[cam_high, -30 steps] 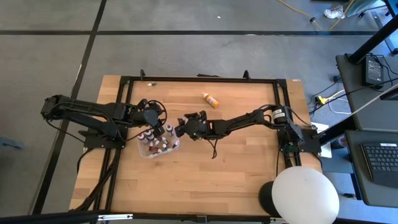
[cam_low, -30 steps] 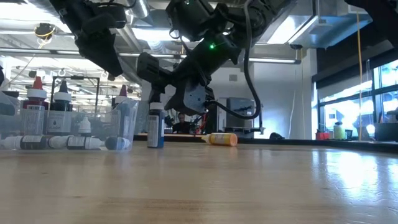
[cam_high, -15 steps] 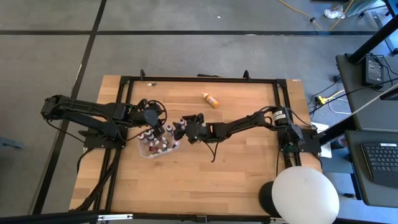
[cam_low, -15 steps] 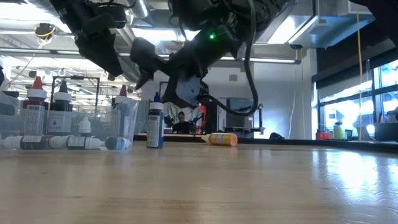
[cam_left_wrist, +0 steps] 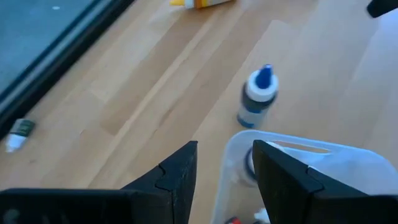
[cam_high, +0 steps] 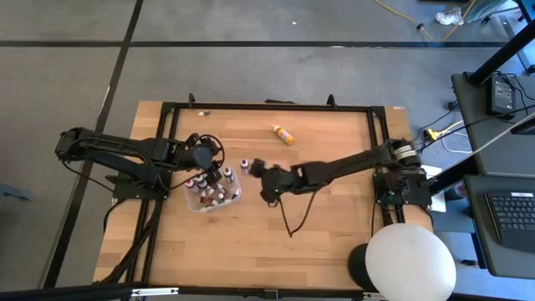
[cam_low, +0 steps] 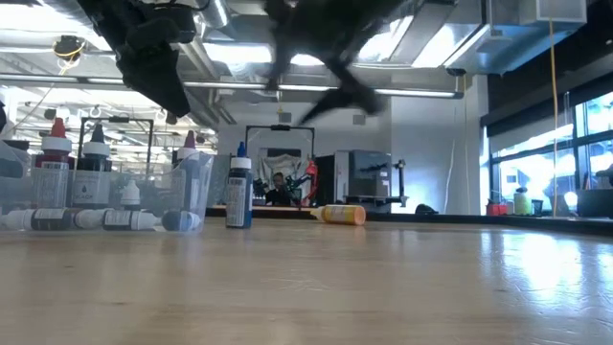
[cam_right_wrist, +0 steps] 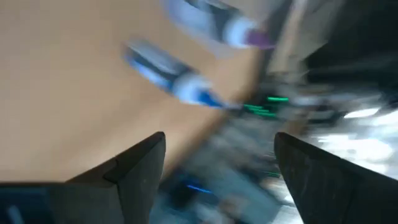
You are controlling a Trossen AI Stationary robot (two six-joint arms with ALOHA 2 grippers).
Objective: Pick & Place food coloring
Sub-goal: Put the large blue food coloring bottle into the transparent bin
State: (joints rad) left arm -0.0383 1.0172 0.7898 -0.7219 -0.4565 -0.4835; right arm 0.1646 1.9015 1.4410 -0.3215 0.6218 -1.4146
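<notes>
The right gripper [cam_high: 266, 177] hung with fingers spread and empty, just beside the upright blue food coloring bottle [cam_high: 244, 163]. The left gripper [cam_high: 211, 159] hovered, fingers apart, over the clear tray [cam_high: 198, 206] of bottles.

Left claw [cam_high: 219, 172] fingers parted, arm bent inward. Right claw [cam_high: 261, 177] spread wide, arm stretched toward centre.

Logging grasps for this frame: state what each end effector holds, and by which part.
Nothing is held. The right end effector is open and empty, near the upright blue white-capped dropper bottle. The left end effector is open over the clear plastic tray.
</notes>
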